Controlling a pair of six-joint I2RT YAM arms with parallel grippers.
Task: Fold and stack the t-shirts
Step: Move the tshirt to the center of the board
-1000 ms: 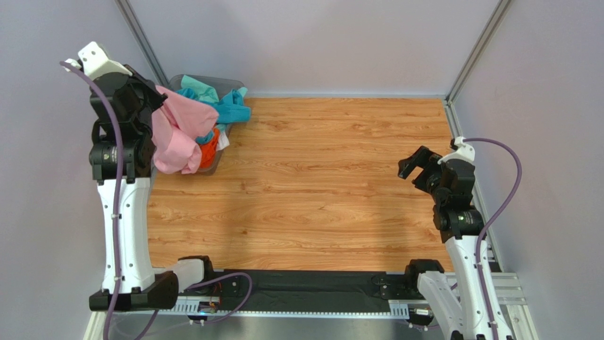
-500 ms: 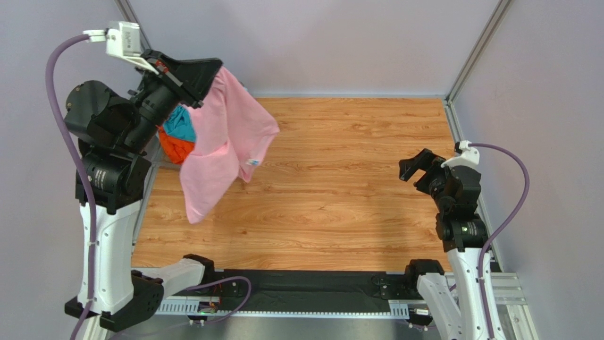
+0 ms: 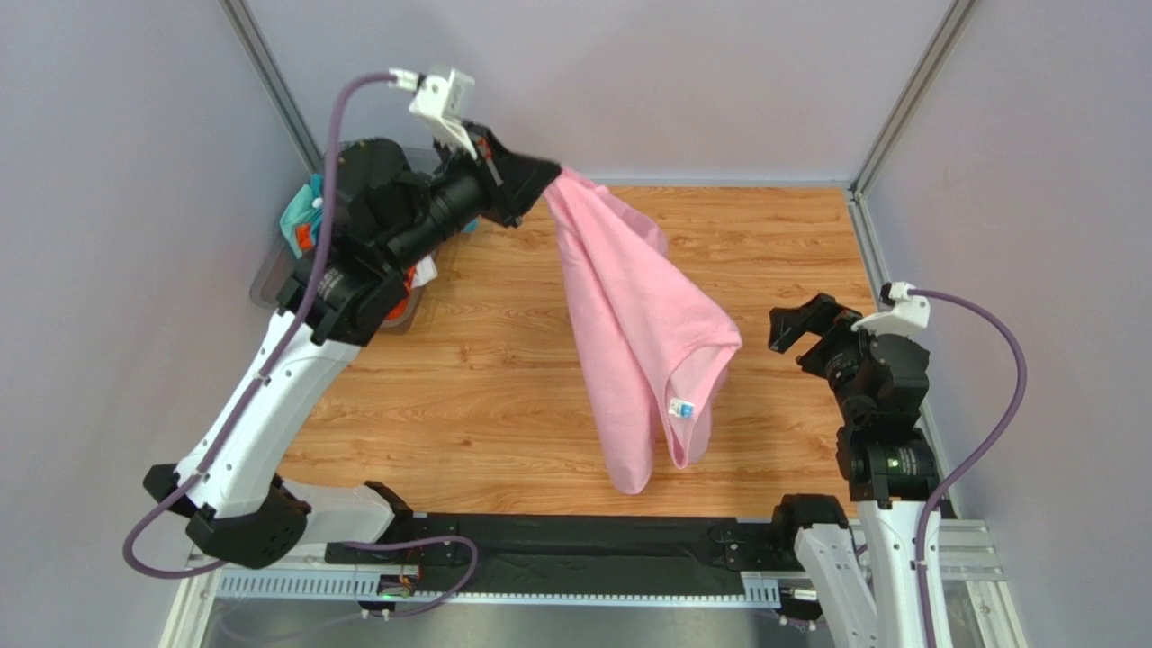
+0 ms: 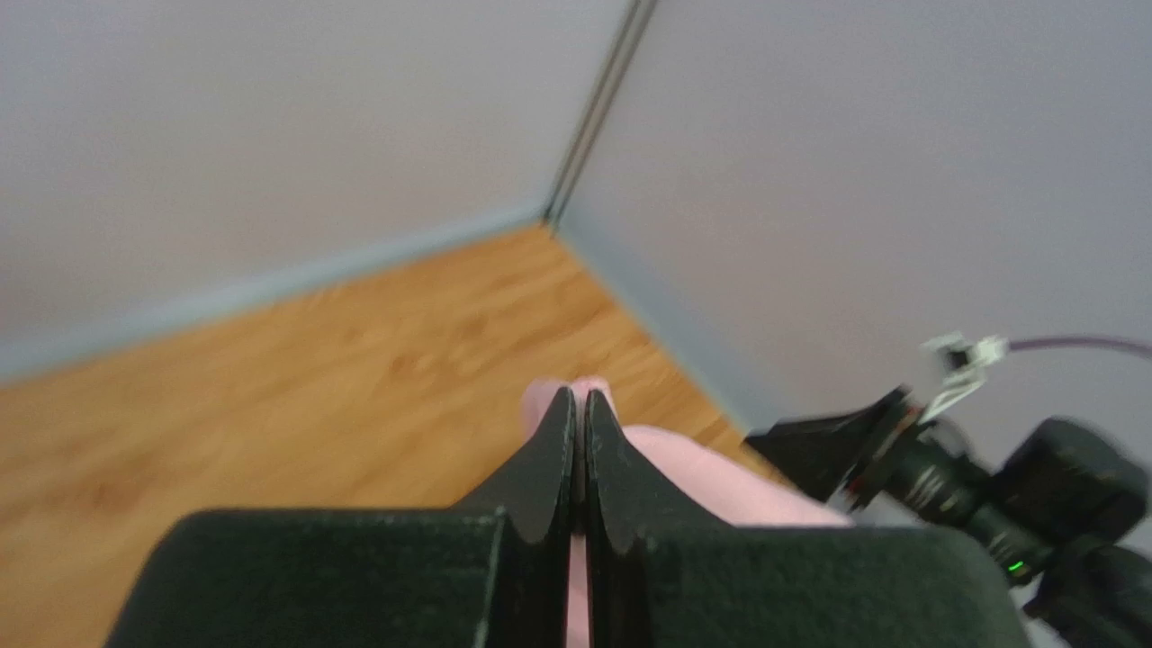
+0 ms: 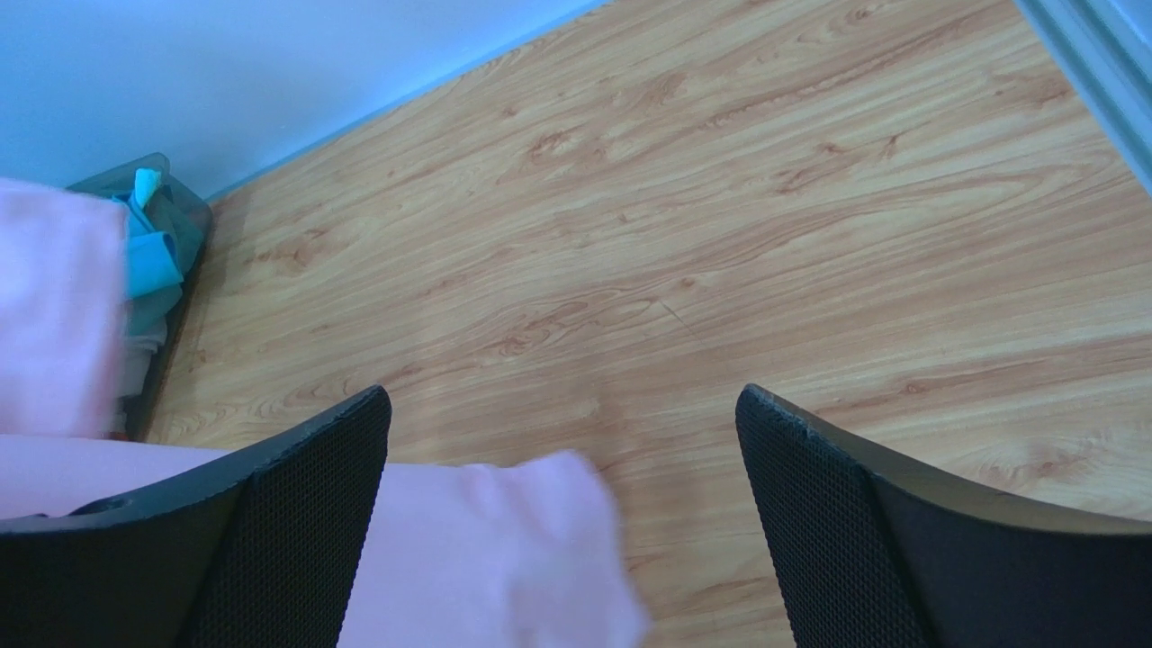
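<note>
A pink t-shirt [image 3: 636,338] hangs in the air over the middle of the wooden table, held by one edge in my left gripper [image 3: 548,178], which is shut on it high at the back. In the left wrist view the shut gripper [image 4: 579,405] pinches pink cloth [image 4: 676,466]. My right gripper [image 3: 801,324] is open and empty at the right side of the table. In the right wrist view the pink shirt [image 5: 500,554] swings between its open fingers [image 5: 271,527], apart from them.
A clear bin [image 3: 291,257] at the back left holds more shirts, teal [image 3: 295,213] and orange [image 3: 400,300]; it shows in the right wrist view too [image 5: 156,257]. Grey walls close the table at back and both sides.
My left arm has swung from the bin at the left toward the table's middle, carrying the pink shirt, which now trails out to the right. My right gripper has barely moved.
</note>
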